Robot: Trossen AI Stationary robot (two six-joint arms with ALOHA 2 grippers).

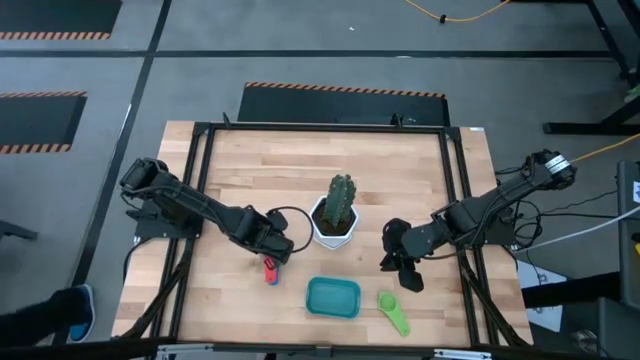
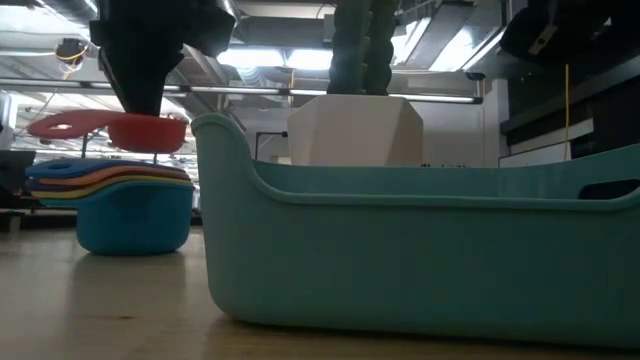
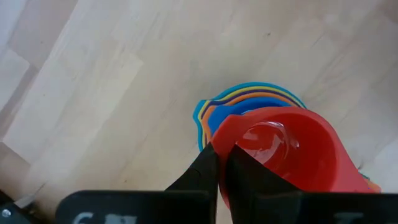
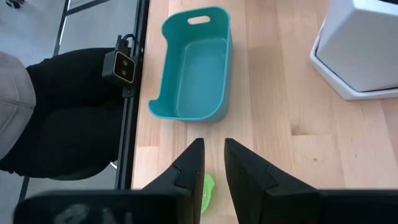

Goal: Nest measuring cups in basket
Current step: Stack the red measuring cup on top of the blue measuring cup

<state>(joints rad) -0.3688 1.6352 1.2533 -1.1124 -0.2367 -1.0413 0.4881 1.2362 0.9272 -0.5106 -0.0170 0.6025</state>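
Red cup [image 3: 292, 152] pinched in left tool [image 3: 222, 163], above nested stack [image 2: 120, 190]; basket [image 1: 333, 297] apart.

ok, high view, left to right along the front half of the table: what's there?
Left claw shut on the red measuring cup → teal basket → green measuring cup → right claw. The cactus pot sits farther back, between the two claws.

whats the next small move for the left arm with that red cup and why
Probably lower it and let go: the left gripper is shut on the red plastic measuring cup's rim, held just above the nested stack of coloured cups, roughly centred over it.
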